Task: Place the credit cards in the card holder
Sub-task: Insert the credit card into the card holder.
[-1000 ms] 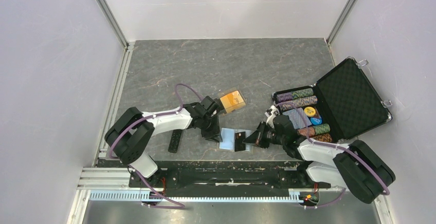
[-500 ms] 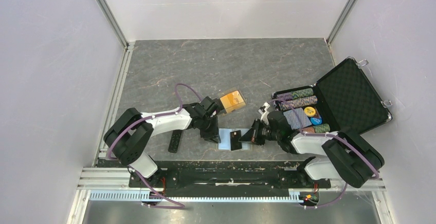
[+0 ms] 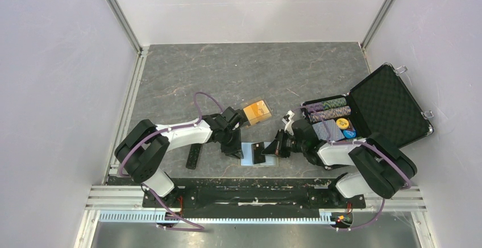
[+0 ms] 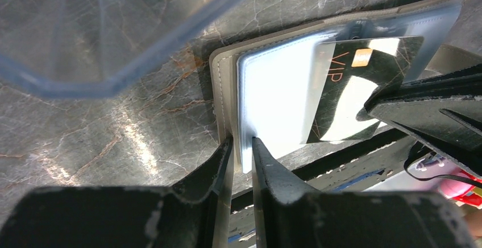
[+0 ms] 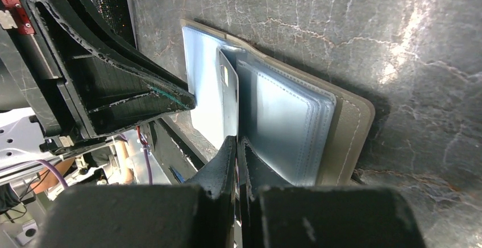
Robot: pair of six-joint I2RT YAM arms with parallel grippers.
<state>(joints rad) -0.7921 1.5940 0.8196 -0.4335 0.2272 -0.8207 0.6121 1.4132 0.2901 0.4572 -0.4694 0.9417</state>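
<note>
You have the card holder (image 3: 249,156) lying open on the marbled grey tabletop (image 3: 244,71): grey-tan stitched cover, glossy pale blue sleeves. Your left gripper (image 4: 241,145) pinches the card holder's left edge. Your right gripper (image 5: 236,143) is clamped on the black card (image 4: 364,83), which has gold VIP lettering and lies across the sleeves. Behind the card holder, the orange-gold cards (image 3: 257,111) sit on a clear plastic tray (image 4: 113,60). Left of it lies a long black bar (image 3: 193,156). To its right stands an open black chip case (image 3: 386,108) with striped poker chips (image 3: 327,108).
</note>
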